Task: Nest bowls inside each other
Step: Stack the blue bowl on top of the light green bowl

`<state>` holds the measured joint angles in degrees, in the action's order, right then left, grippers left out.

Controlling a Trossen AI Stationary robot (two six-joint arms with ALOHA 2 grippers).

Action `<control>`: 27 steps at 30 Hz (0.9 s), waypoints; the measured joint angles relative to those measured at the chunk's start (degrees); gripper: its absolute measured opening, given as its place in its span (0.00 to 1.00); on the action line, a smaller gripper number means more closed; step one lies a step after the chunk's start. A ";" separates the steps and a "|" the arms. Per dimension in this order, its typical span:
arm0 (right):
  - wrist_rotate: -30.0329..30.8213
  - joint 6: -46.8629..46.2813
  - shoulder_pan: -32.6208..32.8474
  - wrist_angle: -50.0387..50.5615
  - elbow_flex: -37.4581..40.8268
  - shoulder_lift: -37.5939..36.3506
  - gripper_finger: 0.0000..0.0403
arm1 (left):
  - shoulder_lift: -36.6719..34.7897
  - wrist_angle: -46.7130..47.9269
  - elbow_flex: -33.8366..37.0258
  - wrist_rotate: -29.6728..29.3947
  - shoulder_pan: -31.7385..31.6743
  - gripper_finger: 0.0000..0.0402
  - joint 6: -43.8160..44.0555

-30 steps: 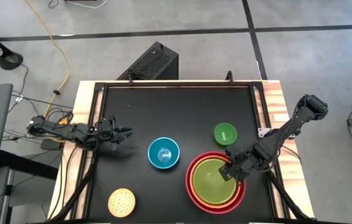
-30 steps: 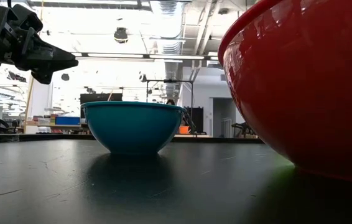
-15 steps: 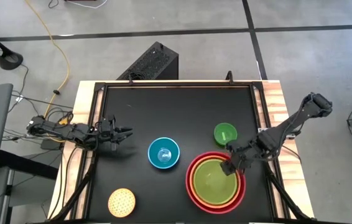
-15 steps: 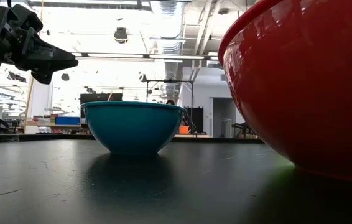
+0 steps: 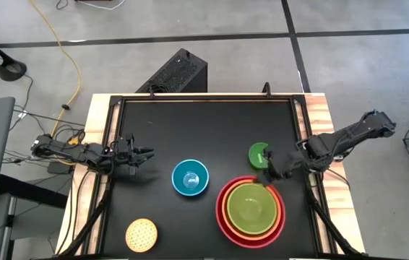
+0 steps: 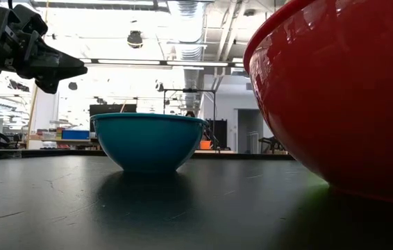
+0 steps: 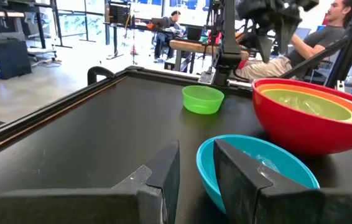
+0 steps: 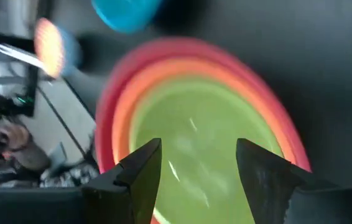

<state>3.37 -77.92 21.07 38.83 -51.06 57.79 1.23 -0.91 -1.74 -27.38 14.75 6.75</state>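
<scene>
Three bowls nested, mouths up, near right of table
Right gripper (image 5: pixel 268 173) spread, empty, above far rim of lime green bowl (image 5: pixel 253 209) inside orange (image 5: pixel 226 209) and red (image 5: pixel 220 217); blue bowl (image 5: pixel 190 178) separate, centre

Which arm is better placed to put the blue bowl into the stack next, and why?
Left. The left gripper waits open beside the blue bowl. The right gripper, open and empty, sits beyond the stack, near the small green bowl.

- Six bowls in all: one red bowl (image 5: pixel 222 219), one orange bowl (image 5: pixel 227 193), one lime green bowl (image 5: pixel 252 208), one blue bowl (image 5: pixel 190 178), one speckled yellow bowl (image 5: pixel 141 234), one small green bowl (image 5: pixel 257 153).
- Two tools: left tool (image 5: pixel 147 154), right tool (image 5: pixel 264 178).
- One table (image 5: pixel 190 123).
</scene>
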 joint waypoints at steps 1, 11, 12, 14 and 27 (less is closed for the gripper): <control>0.48 3.30 -1.55 -3.42 -0.01 0.88 0.55 | 0.01 0.00 0.00 0.02 -0.01 0.22 -0.10; -2.05 36.43 -16.04 -38.10 -2.15 19.84 0.55 | 0.00 0.00 0.00 0.00 0.01 0.22 -0.12; -2.04 37.84 -17.09 -36.65 -3.15 22.35 0.55 | 0.01 0.00 0.00 0.01 0.01 0.22 -0.11; -2.01 39.50 -18.45 -34.59 -5.46 27.23 0.55 | 0.01 -0.01 0.00 0.02 0.00 0.22 0.06; 1.86 48.24 -18.85 -8.00 -34.31 51.26 0.55 | 0.00 0.00 0.00 0.02 0.00 0.22 0.00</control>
<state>5.23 -29.68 2.21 30.83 -85.37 109.05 1.23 -0.91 -1.74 -27.35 14.75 6.74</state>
